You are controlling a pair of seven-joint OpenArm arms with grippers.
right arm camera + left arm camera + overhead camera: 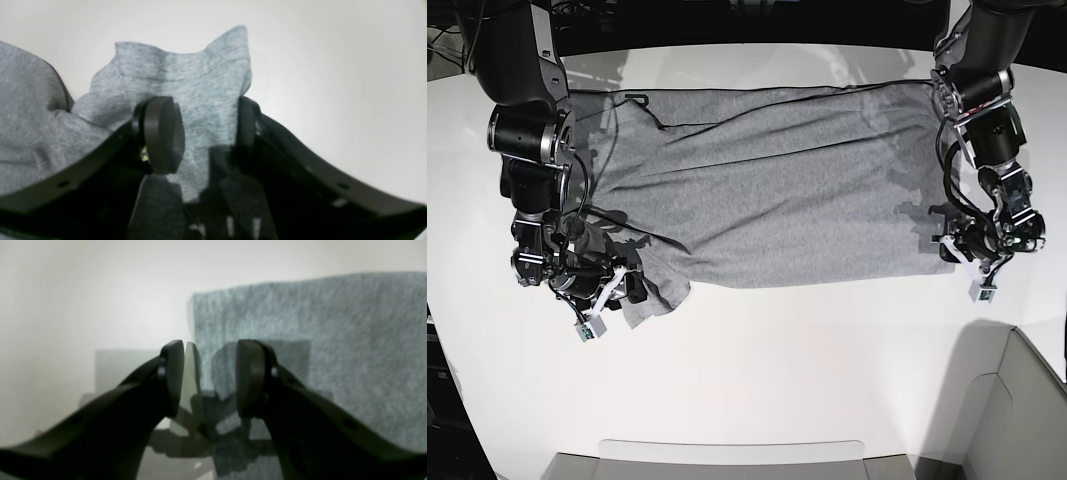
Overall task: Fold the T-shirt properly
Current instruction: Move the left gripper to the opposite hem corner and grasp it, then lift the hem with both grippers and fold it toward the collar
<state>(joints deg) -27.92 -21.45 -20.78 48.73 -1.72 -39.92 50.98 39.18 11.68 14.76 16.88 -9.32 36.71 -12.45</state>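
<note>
The heather-grey T-shirt [767, 190] lies spread flat on the white table [807, 370], with no lettering showing. My right gripper [632, 288] is at the shirt's near-left sleeve. In the right wrist view this gripper [205, 136] is open, with the sleeve [186, 80] lying between its fingers. My left gripper [949, 250] is at the shirt's near-right corner. In the left wrist view it [210, 376] is open and straddles the side edge of the shirt [317, 340] low over the table.
A light grey bin wall [1017, 400] stands at the lower right, and a grey tray rim [727, 450] runs along the front edge. Bare white table lies in front of the shirt.
</note>
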